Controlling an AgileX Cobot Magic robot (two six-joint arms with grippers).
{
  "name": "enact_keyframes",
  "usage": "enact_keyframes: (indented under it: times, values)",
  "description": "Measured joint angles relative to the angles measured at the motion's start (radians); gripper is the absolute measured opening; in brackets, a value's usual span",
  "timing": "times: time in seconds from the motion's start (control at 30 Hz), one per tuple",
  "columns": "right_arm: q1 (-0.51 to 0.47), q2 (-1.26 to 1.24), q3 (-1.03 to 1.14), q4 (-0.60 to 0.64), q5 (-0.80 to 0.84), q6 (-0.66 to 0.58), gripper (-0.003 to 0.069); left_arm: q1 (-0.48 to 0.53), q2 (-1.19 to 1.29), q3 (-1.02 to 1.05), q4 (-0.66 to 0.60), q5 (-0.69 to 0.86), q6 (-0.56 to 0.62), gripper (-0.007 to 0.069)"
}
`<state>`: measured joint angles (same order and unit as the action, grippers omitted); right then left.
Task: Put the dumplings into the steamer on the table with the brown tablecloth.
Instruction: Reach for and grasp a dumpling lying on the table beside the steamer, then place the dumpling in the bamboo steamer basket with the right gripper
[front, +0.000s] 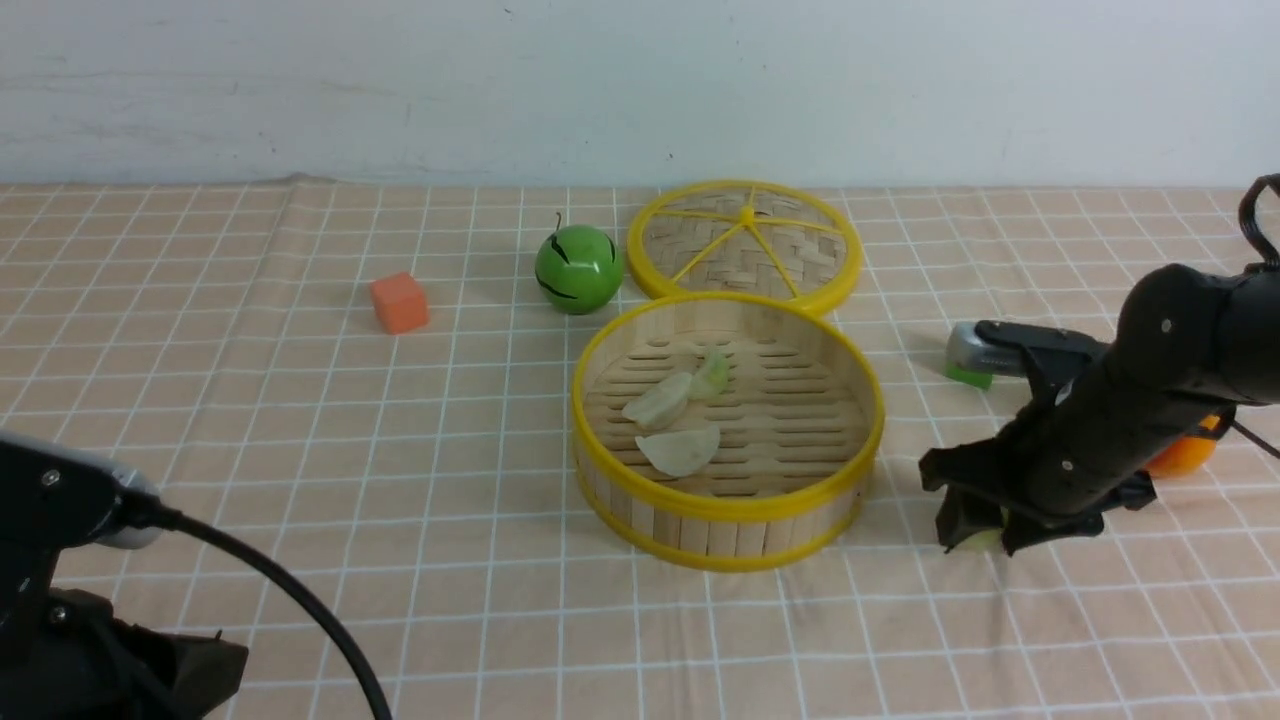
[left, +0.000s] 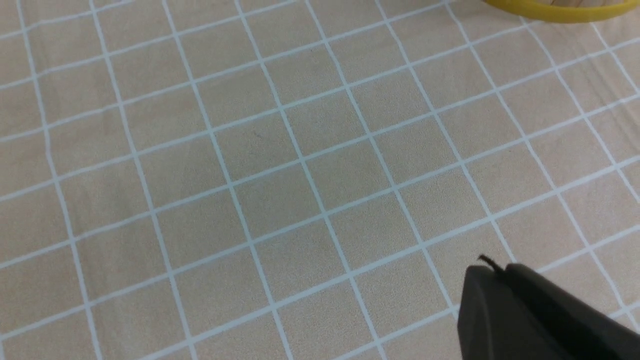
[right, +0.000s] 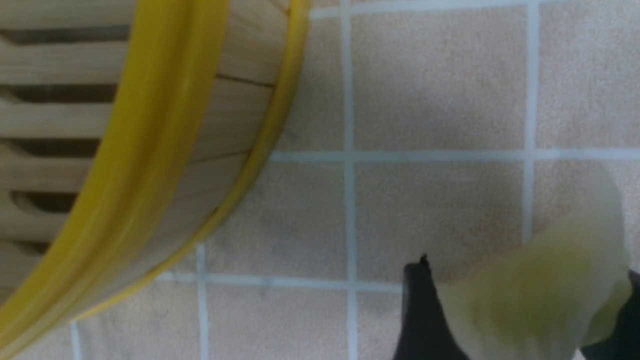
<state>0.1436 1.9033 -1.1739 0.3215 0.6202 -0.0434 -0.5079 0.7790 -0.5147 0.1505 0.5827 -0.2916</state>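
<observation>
Last green dumpling (right: 545, 290): lies on the brown tablecloth (front: 300, 450) just beside the steamer's right-hand wall, outside the basket; it fills the gap between the right gripper's fingers.
Right gripper (front: 985, 538): down at cloth level, jaws standing either side of that dumpling; the wrist view is blurred, so I cannot tell whether they pinch it or only flank it.
Steamer (front: 720, 520): upright at mid-table, lid off; on its slatted floor lie an off-white dumpling (front: 660, 400), a second off-white dumpling (front: 682, 450) and a pale green dumpling (front: 712, 375), all in the left half and close together.
Step in hand: by my reading, the grasp of the fourth and final piece; three of four are in.
Next move calls for: a firm but light squeeze on a small, slippery-looking crescent; a lift high enough to clear the yellow rim; a short carry leftward; a release over the bare right half of the floor.
Left gripper (left: 492, 274): fingers together, holding nothing, over bare cloth well left of the basket.
Surroundings: woven lid (front: 745, 245) flat behind the steamer, touching or nearly touching its rim; green toy fruit with a stem (front: 577, 268) beside the lid; orange cube (front: 400, 302) further left.
</observation>
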Motion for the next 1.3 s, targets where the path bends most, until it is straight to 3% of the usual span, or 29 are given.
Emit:
enact_keyframes:
  times: [0.1,0.13,0.4,0.57,0.77,0.83,0.97,1.1,1.13,1.27,1.3]
  values:
    - [-0.001,0.001,0.0,0.021,0.01,-0.075,0.0229,0.0,0.0,0.0,0.0,-0.001,0.0,0.002]
    - [-0.001,0.0,0.0,0.034,0.013,-0.091,0.0214,0.0,0.0,0.0,0.0,-0.001,0.0,0.002]
    - [0.003,-0.069,0.011,0.077,0.066,-0.163,0.0219,0.0,0.0,0.0,0.0,-0.001,0.0,0.0025]
    - [0.009,-0.168,-0.021,0.193,0.104,-0.208,0.0219,0.0,0.0,0.0,0.0,-0.001,0.0,0.0029]
    - [0.118,-0.184,-0.072,0.49,-0.017,-0.507,0.0219,0.0,0.0,0.0,0.0,-0.006,0.0,0.0036]
    - [0.159,-0.151,-0.073,0.547,-0.091,-0.654,0.0219,0.0,0.0,0.0,0.0,-0.007,0.0,0.0038]
    - [0.196,-0.049,-0.073,0.647,-0.233,-0.837,0.0219,0.0,0.0,0.0,0.0,-0.008,0.0,0.0039]
    - [0.196,0.015,-0.083,0.719,-0.282,-0.896,0.0258,0.0,0.0,0.0,0.0,-0.008,0.0,0.0039]
    - [0.196,0.038,-0.086,0.748,-0.301,-0.912,0.0323,0.0,0.0,0.0,0.0,-0.008,0.0,0.0039]
    - [0.196,0.038,-0.088,0.782,-0.292,-0.918,0.0471,0.0,0.0,0.0,0.0,-0.008,0.0,0.0039]
    - [0.196,0.036,-0.088,0.782,-0.288,-0.918,0.0477,0.0,0.0,0.0,0.0,-0.008,0.0,0.0039]
